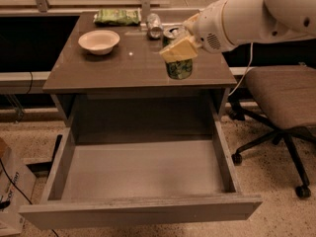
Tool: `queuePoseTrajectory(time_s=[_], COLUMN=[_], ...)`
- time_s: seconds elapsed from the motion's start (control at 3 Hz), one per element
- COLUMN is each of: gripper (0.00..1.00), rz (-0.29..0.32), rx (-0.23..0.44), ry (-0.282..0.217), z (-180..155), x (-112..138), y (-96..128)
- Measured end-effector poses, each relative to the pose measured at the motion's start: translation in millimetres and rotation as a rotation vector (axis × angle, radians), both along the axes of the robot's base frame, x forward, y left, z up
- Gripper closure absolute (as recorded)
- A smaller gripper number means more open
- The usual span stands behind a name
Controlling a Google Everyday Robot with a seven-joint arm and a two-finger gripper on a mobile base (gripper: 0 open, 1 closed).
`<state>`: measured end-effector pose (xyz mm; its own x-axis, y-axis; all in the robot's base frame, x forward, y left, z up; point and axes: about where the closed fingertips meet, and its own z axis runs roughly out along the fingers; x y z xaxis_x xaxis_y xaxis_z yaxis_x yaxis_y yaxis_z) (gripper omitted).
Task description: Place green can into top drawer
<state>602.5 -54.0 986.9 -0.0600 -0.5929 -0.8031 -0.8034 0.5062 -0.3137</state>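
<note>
The green can (179, 69), mottled green and white with a silver top, is held in my gripper (177, 51) over the right front part of the tabletop (123, 65), close to its front edge. The yellowish finger (179, 48) crosses the can's middle, and the gripper is shut on it. The can looks lifted off the surface and slightly tilted. The white arm comes in from the upper right. The top drawer (140, 209) is pulled wide open below the tabletop, and its grey inside is bare.
A white bowl (98, 41) sits at the table's left rear. A flat green snack bag (117, 17) and a plain silver can (154, 25) are at the back edge. An office chair (282, 95) stands right of the table. Cables run along the floor at the left.
</note>
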Motion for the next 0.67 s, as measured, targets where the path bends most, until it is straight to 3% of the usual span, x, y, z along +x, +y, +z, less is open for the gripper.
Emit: queuePoseTrajectory(time_s=[0.33, 0.67], gripper=[1.0, 1.0], rz=[0.006, 0.022], rx=[-0.007, 0.014], ry=[0.037, 0.078], z=[-25, -64], x=[-30, -43], y=[10, 22])
